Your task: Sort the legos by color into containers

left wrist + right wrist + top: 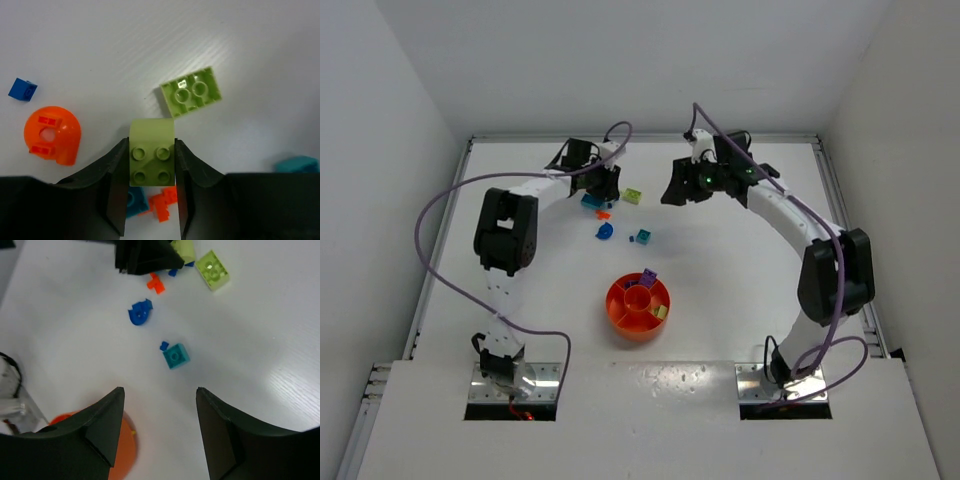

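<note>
Lime-green four-stud brick point(152, 136), smooth curved end, pinched in left claw point(151, 159), right claw point(160, 396) spread

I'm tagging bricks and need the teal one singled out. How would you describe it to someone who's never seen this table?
Find the round orange tray near the table's middle. Beyond its far rim lies a scatter of bricks; the teal brick is the one closest to the tray. Unlike the larger, rounded blue piece nearby, it is a teal cube with one stud.
</note>
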`<control>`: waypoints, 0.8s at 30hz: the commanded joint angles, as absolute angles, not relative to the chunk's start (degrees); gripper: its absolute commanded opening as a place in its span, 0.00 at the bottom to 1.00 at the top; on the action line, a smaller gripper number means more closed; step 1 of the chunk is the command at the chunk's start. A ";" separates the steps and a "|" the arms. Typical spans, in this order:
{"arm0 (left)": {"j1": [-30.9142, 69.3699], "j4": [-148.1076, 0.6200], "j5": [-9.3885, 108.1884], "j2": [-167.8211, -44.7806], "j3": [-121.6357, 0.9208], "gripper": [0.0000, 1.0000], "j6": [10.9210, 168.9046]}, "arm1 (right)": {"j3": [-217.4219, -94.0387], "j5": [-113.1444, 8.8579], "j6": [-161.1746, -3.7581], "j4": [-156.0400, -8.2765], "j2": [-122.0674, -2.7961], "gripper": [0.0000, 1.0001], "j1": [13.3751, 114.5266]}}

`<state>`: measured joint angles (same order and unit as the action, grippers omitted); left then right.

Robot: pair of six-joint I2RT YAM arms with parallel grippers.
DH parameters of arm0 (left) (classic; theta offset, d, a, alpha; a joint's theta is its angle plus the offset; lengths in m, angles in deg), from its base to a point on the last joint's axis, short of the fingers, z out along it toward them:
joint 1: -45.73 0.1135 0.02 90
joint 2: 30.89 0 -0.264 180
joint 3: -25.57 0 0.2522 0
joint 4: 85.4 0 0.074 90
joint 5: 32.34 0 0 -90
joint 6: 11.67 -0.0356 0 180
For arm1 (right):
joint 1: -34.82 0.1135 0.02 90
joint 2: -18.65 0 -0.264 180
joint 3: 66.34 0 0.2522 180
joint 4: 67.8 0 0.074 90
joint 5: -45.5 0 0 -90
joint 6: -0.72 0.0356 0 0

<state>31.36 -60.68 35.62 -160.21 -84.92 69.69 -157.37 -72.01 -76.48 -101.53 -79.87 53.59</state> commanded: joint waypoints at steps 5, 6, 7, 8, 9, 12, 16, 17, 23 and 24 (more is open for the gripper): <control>31.67 -71.10 22.42 -141.74 -73.64 0.19 76.22 | -158.85 -92.71 -51.45 -86.77 -84.79 0.67 48.81; 31.66 -71.11 22.42 -138.85 -72.49 0.19 77.01 | -158.24 -94.32 -48.96 -82.66 -86.02 0.67 48.80; 30.97 -72.59 21.81 -137.52 -71.43 0.19 77.71 | -157.62 -95.55 -46.68 -80.79 -86.64 0.69 48.80; 30.96 -72.61 21.28 -136.29 -70.46 0.19 77.72 | -157.01 -97.48 -45.00 -79.21 -87.17 0.69 48.19; 30.44 -73.30 21.27 -135.14 -68.80 0.19 78.24 | -157.00 -97.50 -44.29 -78.49 -87.69 0.69 48.18; 29.21 -73.31 18.99 -131.45 -66.33 0.19 78.25 | -157.53 -101.35 -38.59 -73.41 -90.59 0.70 48.18; 28.68 -73.31 16.71 -130.21 -64.48 0.19 79.47 | -158.14 -106.02 -32.59 -66.09 -92.88 0.72 47.66; 28.15 -73.31 16.70 -129.60 -63.78 0.19 79.48 | -159.01 -106.03 -31.98 -66.09 -93.67 0.72 47.66; 27.53 -72.78 15.91 -127.93 -61.75 0.19 77.37 | -159.02 -107.17 -30.57 -64.86 -94.29 0.73 47.66; 27.01 -72.78 15.39 -127.93 -61.75 0.19 77.37 | -159.02 -107.17 -30.57 -64.86 -94.29 0.73 48.18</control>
